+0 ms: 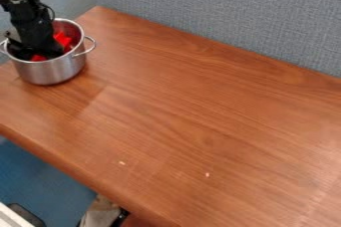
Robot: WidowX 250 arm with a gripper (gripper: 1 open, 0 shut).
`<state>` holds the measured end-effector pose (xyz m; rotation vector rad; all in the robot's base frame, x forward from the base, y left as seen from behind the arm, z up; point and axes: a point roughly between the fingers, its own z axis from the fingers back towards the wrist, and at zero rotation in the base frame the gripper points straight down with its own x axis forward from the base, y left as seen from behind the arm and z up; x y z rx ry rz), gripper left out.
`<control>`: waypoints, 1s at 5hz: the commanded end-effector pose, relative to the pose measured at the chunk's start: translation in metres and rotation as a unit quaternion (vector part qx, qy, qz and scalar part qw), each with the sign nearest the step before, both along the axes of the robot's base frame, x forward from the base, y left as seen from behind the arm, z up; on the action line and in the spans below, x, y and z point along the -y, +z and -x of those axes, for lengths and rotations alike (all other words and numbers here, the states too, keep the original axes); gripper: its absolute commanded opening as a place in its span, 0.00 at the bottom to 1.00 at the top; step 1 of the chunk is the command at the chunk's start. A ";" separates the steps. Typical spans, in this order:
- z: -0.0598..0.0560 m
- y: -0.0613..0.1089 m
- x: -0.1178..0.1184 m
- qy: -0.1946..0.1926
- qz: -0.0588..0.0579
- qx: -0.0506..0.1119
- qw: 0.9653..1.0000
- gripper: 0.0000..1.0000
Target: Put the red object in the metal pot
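Note:
The metal pot stands at the far left corner of the wooden table. The red object lies inside it, showing bright red to the right of and below the black fingers. My gripper reaches down from the upper left into the pot's mouth, with its tips at or on the red object. The fingers are dark and small in this view, so their spacing does not show.
The wooden table stretches to the right and front, with its front edge running diagonally at the lower left. A grey-blue wall stands behind. Something pale lies on the floor below the table edge.

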<state>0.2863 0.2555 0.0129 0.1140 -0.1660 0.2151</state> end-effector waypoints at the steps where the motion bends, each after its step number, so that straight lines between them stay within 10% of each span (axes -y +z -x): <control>1: -0.007 0.010 0.008 0.006 -0.002 0.023 1.000 0.00; 3: -0.011 0.012 0.019 0.096 0.008 0.024 0.995 0.00; 5: -0.017 0.019 0.017 0.198 0.007 0.023 0.980 0.00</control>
